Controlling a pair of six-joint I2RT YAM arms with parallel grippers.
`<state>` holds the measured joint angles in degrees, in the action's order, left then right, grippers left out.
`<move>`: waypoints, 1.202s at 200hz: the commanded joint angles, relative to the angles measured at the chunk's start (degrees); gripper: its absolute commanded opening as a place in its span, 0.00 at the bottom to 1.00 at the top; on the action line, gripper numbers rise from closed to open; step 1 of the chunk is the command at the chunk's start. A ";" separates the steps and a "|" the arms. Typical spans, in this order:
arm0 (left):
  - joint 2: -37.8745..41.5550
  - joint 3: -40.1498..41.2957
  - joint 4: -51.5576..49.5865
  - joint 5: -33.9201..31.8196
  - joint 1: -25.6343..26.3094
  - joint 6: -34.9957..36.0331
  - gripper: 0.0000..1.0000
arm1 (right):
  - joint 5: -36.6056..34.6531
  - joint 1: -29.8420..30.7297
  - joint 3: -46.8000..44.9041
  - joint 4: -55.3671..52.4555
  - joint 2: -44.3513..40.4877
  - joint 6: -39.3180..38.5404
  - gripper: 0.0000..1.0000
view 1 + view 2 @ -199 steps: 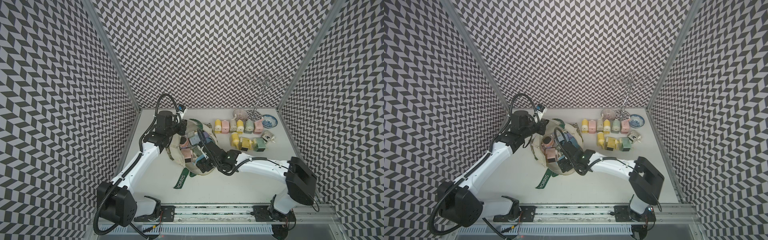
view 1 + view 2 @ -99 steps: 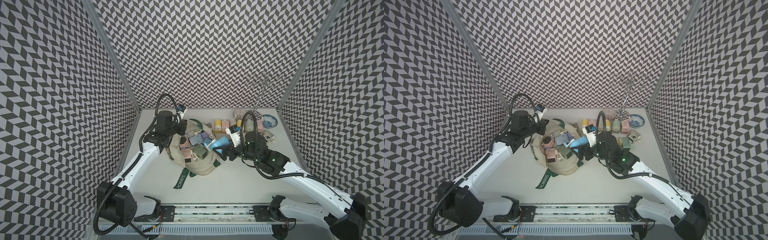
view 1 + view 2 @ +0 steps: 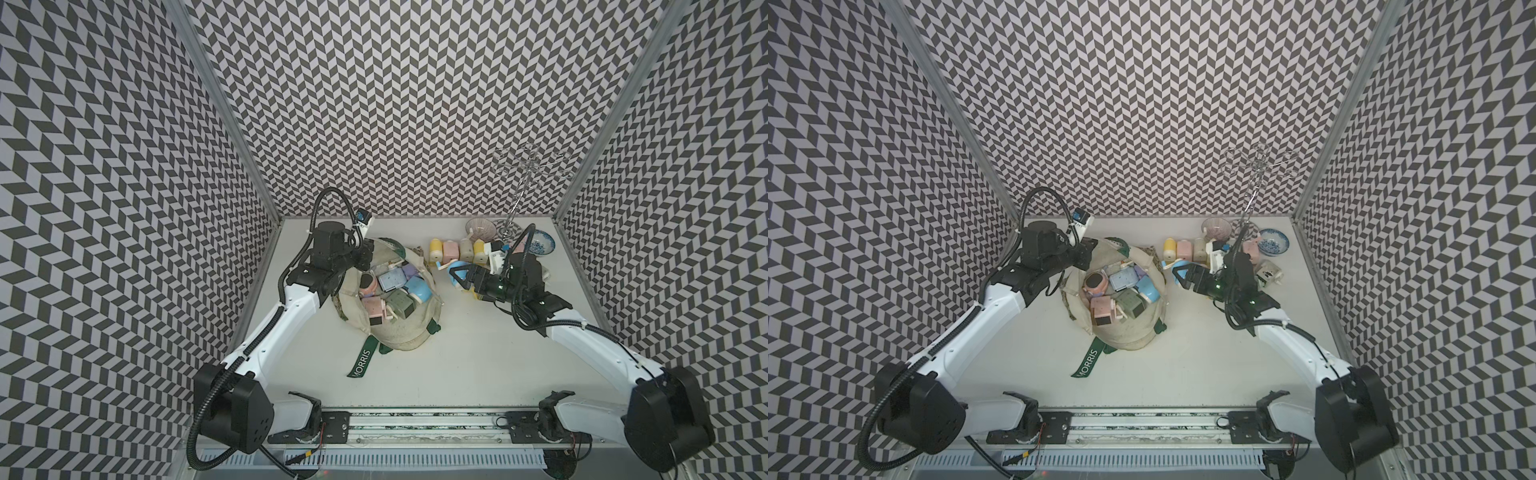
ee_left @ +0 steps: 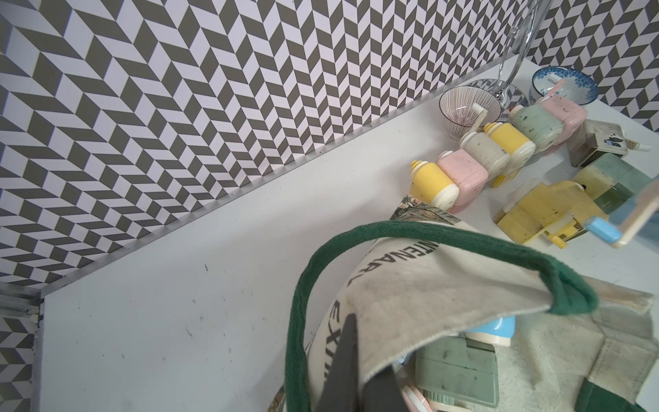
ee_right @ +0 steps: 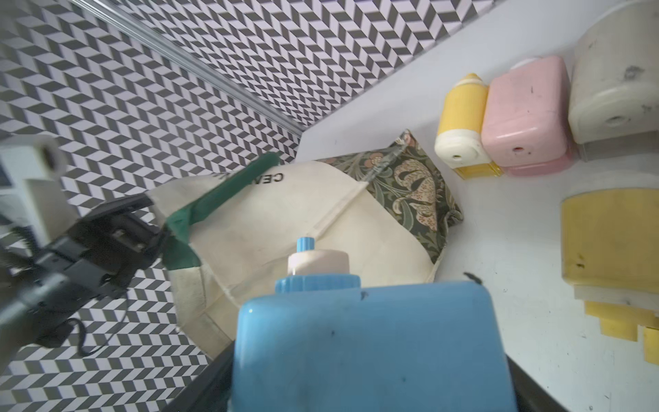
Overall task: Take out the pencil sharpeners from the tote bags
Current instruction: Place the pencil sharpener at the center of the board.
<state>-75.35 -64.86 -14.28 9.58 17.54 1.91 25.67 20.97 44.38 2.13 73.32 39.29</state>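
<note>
The cream tote bag (image 3: 401, 332) (image 3: 1129, 332) lies open mid-table with several pastel sharpeners (image 3: 395, 291) (image 3: 1121, 291) inside. My left gripper (image 3: 368, 255) (image 4: 360, 356) is shut on the bag's cloth rim (image 4: 428, 292) by a green strap and holds it up. My right gripper (image 3: 455, 275) (image 5: 371, 378) is shut on a blue pencil sharpener (image 3: 456, 265) (image 5: 371, 339), which hangs above the table just right of the bag (image 5: 285, 221). Behind it a row of yellow, pink and beige sharpeners (image 3: 453, 249) (image 4: 463, 171) stands on the table.
Two patterned bowls (image 3: 480, 227) (image 3: 542, 242) and a tall wire stand (image 3: 517, 195) stand at the back right. More sharpeners, yellow and green (image 4: 542, 210), lie under my right wrist. A green strap lettered MORRIS (image 3: 361, 361) trails toward the front. Patterned walls close three sides.
My right arm has pulled out of the bag with the blue sharpener and swung right toward the row on the table. The left gripper has kept hold of the bag's rim.
</note>
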 commanded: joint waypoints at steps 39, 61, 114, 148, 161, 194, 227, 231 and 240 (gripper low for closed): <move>1.77 -2.77 1.88 -3.25 -0.20 1.10 0.00 | -2.58 0.37 6.06 9.04 16.84 6.76 0.72; 1.61 -2.82 1.85 -3.04 -0.23 1.14 0.00 | -6.28 1.78 8.58 9.62 21.62 6.87 0.72; 1.53 -2.75 1.88 -2.95 -0.23 1.13 0.00 | -23.91 7.50 18.61 0.06 31.11 -1.91 0.74; 1.35 -2.82 1.86 -2.70 -0.22 1.05 0.00 | -34.86 11.11 22.67 -3.60 34.03 -6.78 0.75; 1.29 -2.83 1.82 -2.68 -0.23 1.07 0.00 | -37.60 11.79 24.07 -5.05 35.25 -8.17 0.75; 1.25 -2.94 1.80 -2.48 -0.21 0.97 0.00 | -40.37 12.22 25.53 -7.20 37.77 -9.90 0.76; 1.11 -2.90 1.72 -2.41 -0.22 0.94 0.00 | -42.83 12.43 26.01 -8.60 39.19 -10.62 0.77; 1.10 -2.91 1.70 -2.45 -0.20 0.97 0.00 | -42.90 12.47 26.27 -8.83 39.41 -10.73 0.77; 1.15 -2.90 1.66 -2.52 -0.23 0.91 0.00 | -43.26 12.71 26.54 -9.40 39.70 -10.87 0.78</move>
<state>-75.35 -64.86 -14.57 7.62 17.61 2.07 -14.98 32.49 69.41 -5.52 111.13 30.20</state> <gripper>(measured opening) 0.048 0.861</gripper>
